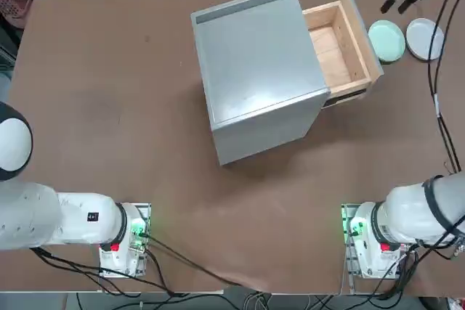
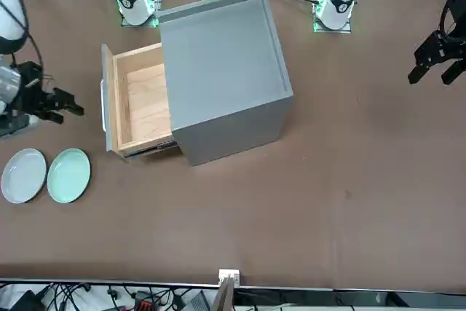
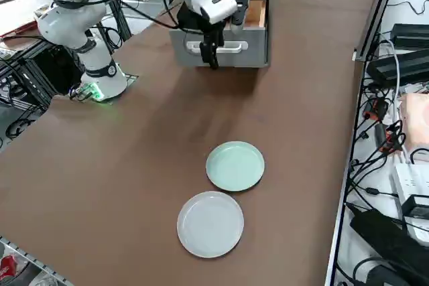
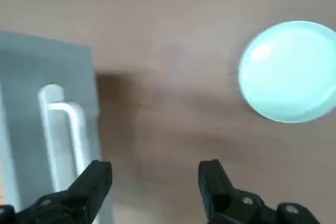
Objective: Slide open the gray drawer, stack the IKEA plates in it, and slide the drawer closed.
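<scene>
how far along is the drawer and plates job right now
Done: the light wood drawer with a gray front stands pulled out of the matte-gray cube cabinet, and it is empty. In hand: nothing; the right gripper is open above the table. Left: stack the mint green round plate and the white round plate inside, then slide it shut.

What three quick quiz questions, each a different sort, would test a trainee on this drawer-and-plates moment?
1. True or false: the gray drawer is slid open.
2. How many plates lie inside it: A none, B one, C two?
3. Fill in: the right gripper is ____ and empty.

Key: 1 true. 2 A; the mint green plate and white plate sit side by side on the table. 3 open.
</scene>
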You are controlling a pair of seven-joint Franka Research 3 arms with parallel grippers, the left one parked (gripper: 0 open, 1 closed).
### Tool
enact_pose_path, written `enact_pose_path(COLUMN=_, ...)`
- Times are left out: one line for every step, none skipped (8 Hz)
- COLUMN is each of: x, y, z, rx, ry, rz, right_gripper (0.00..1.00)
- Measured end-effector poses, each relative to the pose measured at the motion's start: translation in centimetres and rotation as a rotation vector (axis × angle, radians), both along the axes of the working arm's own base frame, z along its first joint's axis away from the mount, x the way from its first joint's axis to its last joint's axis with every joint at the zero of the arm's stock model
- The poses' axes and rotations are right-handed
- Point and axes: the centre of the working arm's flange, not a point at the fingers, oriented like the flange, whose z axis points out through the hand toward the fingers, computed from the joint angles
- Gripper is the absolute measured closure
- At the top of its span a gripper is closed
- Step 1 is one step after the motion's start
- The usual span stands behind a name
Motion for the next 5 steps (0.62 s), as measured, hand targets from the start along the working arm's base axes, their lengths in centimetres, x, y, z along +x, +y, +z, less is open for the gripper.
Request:
enact_pose_path(x=0.3, y=-3.4, z=-0.5, rx=-0.002, ry=0.001, rz=-0.053, right_gripper=0.00)
enact_pose_path(x=0.8, y=-6.8, z=-1.9, rx=-0.009, ry=0.015, rz=-0.098, right_gripper=0.00)
enact_pose_path(x=1.3, y=-9.9, z=-4.3, rx=-0.020, ry=0.028, rz=-0.141, right_gripper=0.00)
enact_pose_path(x=1.9, y=-12.3, z=-7.0, rx=-0.053, ry=0.031, rz=-0.201, right_gripper=0.01)
enact_pose_path(x=2.3, y=-13.5, z=-9.3, rx=-0.098, ry=0.048, rz=-0.278, right_gripper=0.02)
